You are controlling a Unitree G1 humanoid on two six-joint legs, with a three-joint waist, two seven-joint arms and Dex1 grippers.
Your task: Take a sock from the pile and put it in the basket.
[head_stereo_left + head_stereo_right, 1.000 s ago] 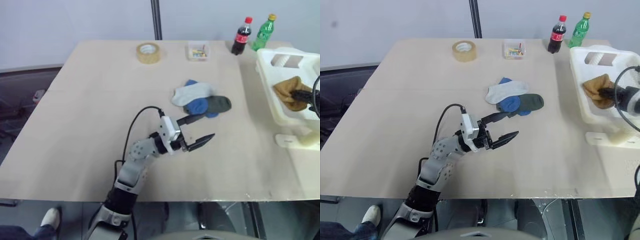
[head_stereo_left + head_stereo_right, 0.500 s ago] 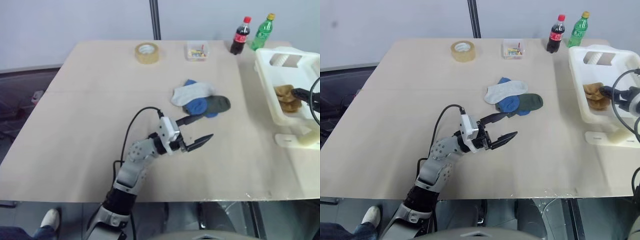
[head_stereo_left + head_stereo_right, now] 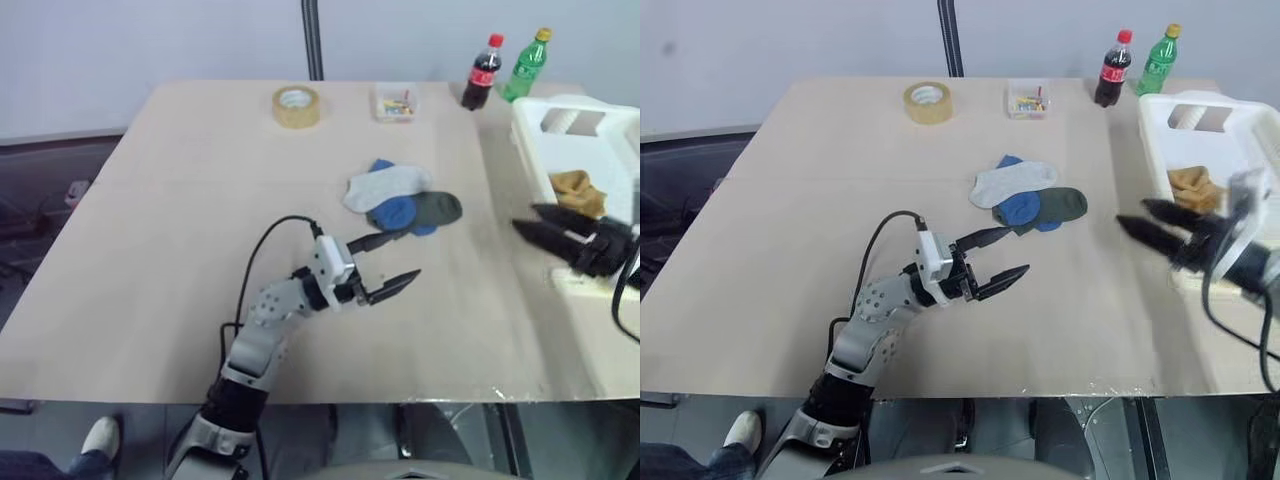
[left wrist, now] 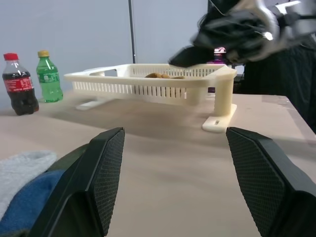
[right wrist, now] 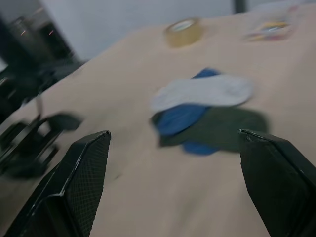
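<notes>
- My left pincer (image 3: pixel 385 264) is hovering low over the table (image 3: pixel 180 220), just below the middle of the head-camera frame, its two black fingers spread wide with nothing between them.
- My right pincer (image 3: pixel 1148 228) is showing at the right edge of the frame, blurred, just beside the near rim of the basket; its fingers are standing apart and holding nothing.
- The pile (image 3: pixel 402 200) is lying right of centre in the frame, just above my left pincer and apart from it: a pale grey-white sock on top, blue socks beneath it, a dark grey-green one at the right end.
- The basket (image 3: pixel 532 135) is sitting at the right edge, upper half of the frame, with a mustard-yellow sock (image 3: pixel 579 190) lying inside it.
- A roll of tape (image 3: pixel 296 106) is resting near the top centre, and a small clear box (image 3: pixel 395 102) of coloured bits is sitting to its right.
- A dark cola bottle (image 3: pixel 483 72) and a green bottle (image 3: pixel 526 64) are standing upright side by side in the upper right, near the basket's far corner.
</notes>
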